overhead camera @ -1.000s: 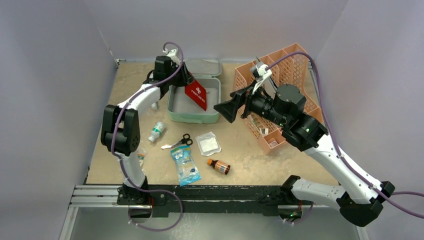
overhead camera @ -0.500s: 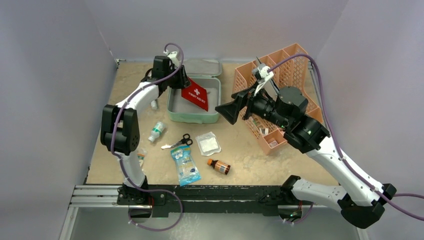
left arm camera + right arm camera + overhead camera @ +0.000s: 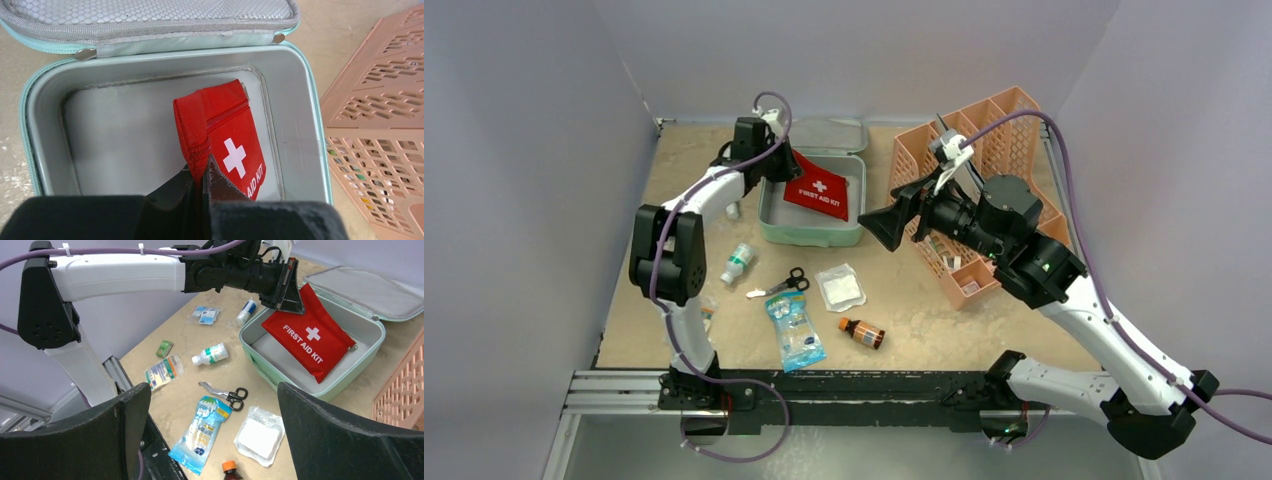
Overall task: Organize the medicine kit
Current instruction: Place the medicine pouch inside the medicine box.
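- Medicine kit [image 3: 810, 236]: shown open at the far middle of the table, with its lid [image 3: 828, 134] folded back behind it and the peach rack [image 3: 1014, 135] just beside it on the right
- Left gripper [image 3: 202, 174]: the jaws are closed on the zip edge of the red pouch [image 3: 225, 140], which is held tilted, its upper corner at the claw and its lower part inside the tray
- Right gripper [image 3: 881, 224]: the fingers are spread wide and nothing is held; it is poised near the kit's near right corner
- Step in hand, as judged: the pouch is being laid into the tray. It is best lowered until flat on the floor and kept within the walls before it is let go; if let go while tilted, it may be left propped on a wall and the lid obstructed
- Left wrist view only: the pinch itself and the bare tray floor beneath the pouch are shown
- Right wrist view only: the pouch's slope is seen from the side, along with the scissors [image 3: 225, 392], blue packet [image 3: 202, 432] and gauze pad [image 3: 260, 435] not yet packed
- Top view only: both arms and the rack are shown together
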Controlling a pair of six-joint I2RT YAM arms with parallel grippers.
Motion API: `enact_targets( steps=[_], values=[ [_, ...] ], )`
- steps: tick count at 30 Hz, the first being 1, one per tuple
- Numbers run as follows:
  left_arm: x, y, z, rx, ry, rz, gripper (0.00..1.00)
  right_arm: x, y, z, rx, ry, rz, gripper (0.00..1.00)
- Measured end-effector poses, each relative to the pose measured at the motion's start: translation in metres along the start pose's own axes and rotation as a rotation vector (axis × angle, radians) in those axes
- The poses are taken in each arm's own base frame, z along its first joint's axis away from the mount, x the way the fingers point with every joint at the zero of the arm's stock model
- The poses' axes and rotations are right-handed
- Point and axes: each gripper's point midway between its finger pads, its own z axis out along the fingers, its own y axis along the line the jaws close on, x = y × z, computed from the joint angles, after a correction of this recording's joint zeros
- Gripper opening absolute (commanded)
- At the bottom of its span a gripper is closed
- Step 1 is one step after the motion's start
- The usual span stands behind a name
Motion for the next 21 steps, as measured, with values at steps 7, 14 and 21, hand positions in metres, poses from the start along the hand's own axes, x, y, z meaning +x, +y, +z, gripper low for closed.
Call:
enact_targets(
  steps=[7,14,21],
  values=[
    [0.01,0.005,0.01,0.003,-0.024,-0.06,0.0,0.007,-0.004,-0.001,0.012,0.029,-0.022,0.98],
    [0.019,0.01,0.027,0.007,-0.025,-0.085,0.0,0.006,-0.004,-0.005,0.017,0.025,-0.028,0.98],
    [0.018,0.01,0.034,0.016,-0.04,-0.076,0.0,0.006,-0.004,-0.006,0.019,0.025,-0.032,0.98]
  ],
)
